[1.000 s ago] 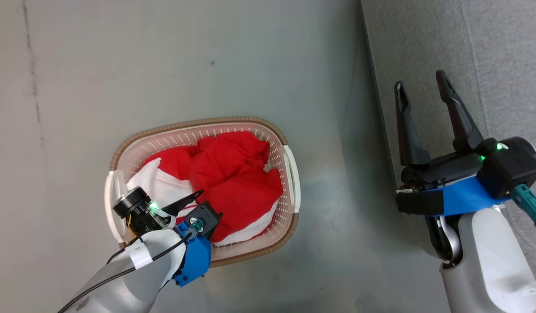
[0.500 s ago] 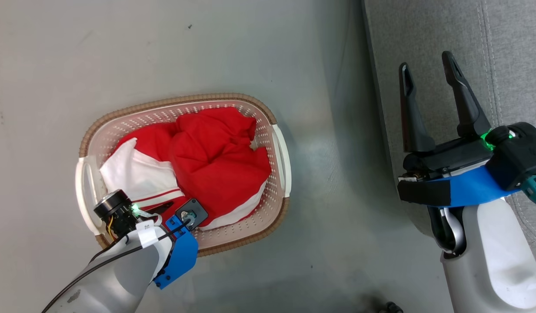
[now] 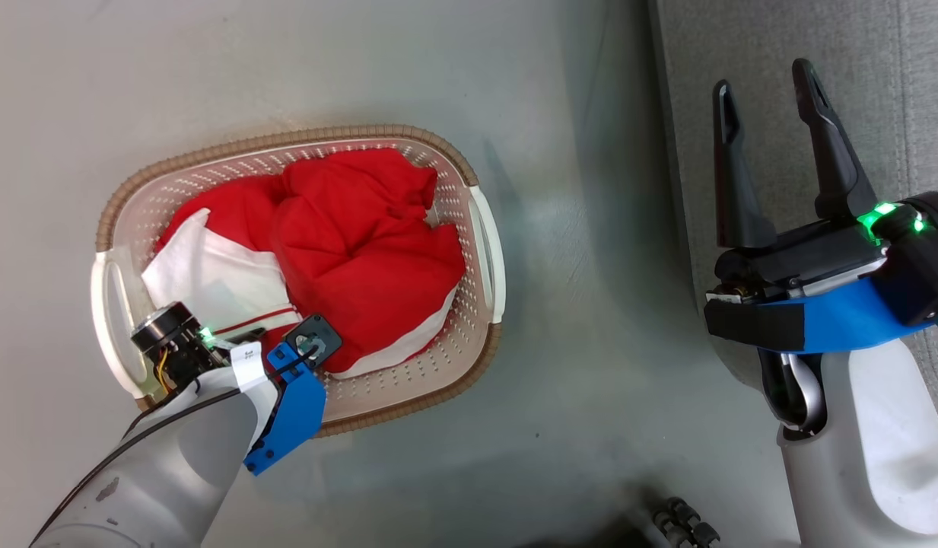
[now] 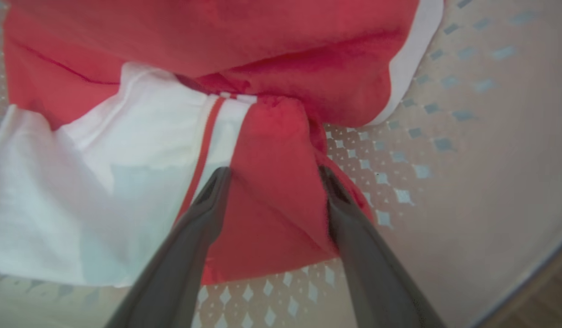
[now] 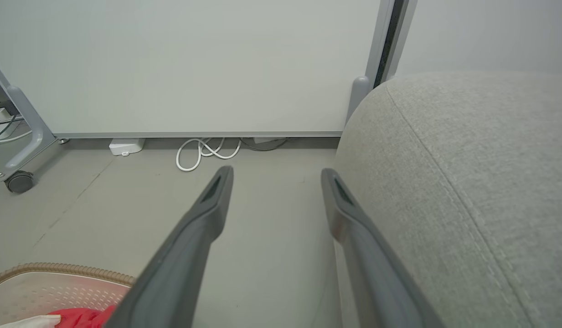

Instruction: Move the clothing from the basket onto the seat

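I'm seeing the left claw down inside the basket, fingers spread and not pinching yet, w/ a soft red fold of the clothing lying btwn them. On the head cam the wrist and blue bracket are covering its fingers; the wrist cam is giving me the clear look.

The clothing is sitting bunched in the basket: matte red fabric, white panels, thin stripe trim. I can't tell how many pieces are in the heap, as the top folds are hiding whatever's underneath. The basket is showing oval cream plastic walls w/ small holes and a braided brown rim; my left forearm is covering its near edge.

Right of the basket, across bare floor, the seat is getting cut off by the frame edge: grey woven upholstery, rounded corner, stitched seam. The right claw is hanging over the seat's edge, well apart from the basket, fingers apart, holding nothing.
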